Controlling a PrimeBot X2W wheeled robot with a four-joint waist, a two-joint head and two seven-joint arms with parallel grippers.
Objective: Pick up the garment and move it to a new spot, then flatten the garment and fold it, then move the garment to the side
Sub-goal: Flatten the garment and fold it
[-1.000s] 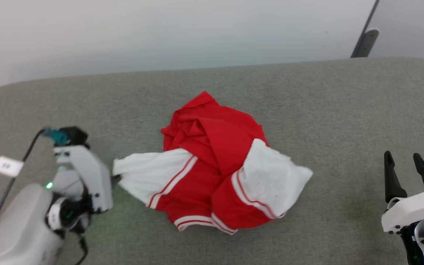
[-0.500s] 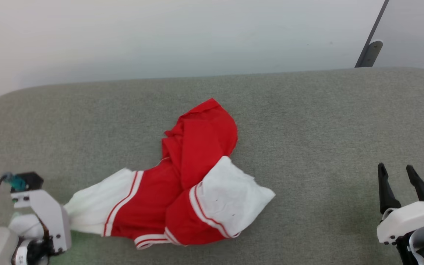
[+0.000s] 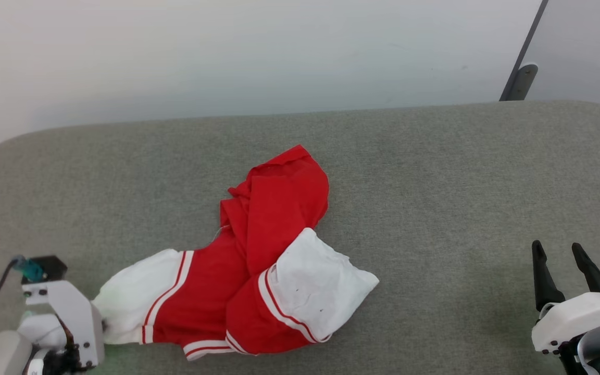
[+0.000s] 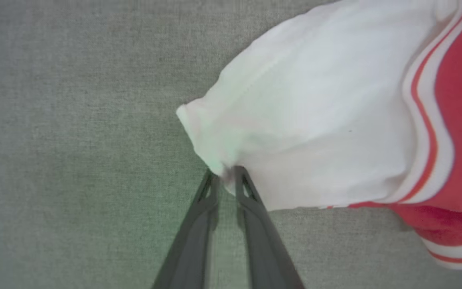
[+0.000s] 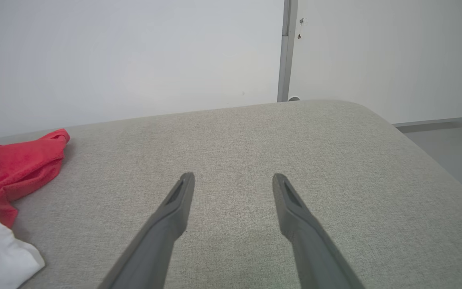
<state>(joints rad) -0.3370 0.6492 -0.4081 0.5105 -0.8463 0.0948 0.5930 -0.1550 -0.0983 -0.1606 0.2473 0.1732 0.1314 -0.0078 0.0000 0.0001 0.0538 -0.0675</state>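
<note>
The garment [image 3: 258, 260], a red jersey with white sleeves and red-and-white striped trim, lies crumpled on the grey padded surface [image 3: 435, 172]. Its chest letters are hidden in the folds. My left gripper [image 4: 226, 176] is starting to open at the edge of the white sleeve [image 4: 315, 132]; in the head view the left gripper [image 3: 103, 327] sits at the lower left with the sleeve [image 3: 133, 302] stretched toward it. My right gripper [image 3: 558, 255] hovers open at the lower right, well clear of the cloth. In the right wrist view the right gripper [image 5: 233, 180] has only bare padding between its fingers, and the garment [image 5: 14, 168] lies far left.
The grey padded surface has rounded corners and ends at a pale wall [image 3: 227, 52] behind. A dark metal post [image 3: 519, 78] rises at the back right. Bare padding stretches to the right of the garment. Floor [image 5: 447, 140] shows beyond the right edge.
My left gripper has pulled the white sleeve toward the lower left, dragging the garment that way and stretching it out. The head camera shifted slightly. The right gripper stayed open and in place.
</note>
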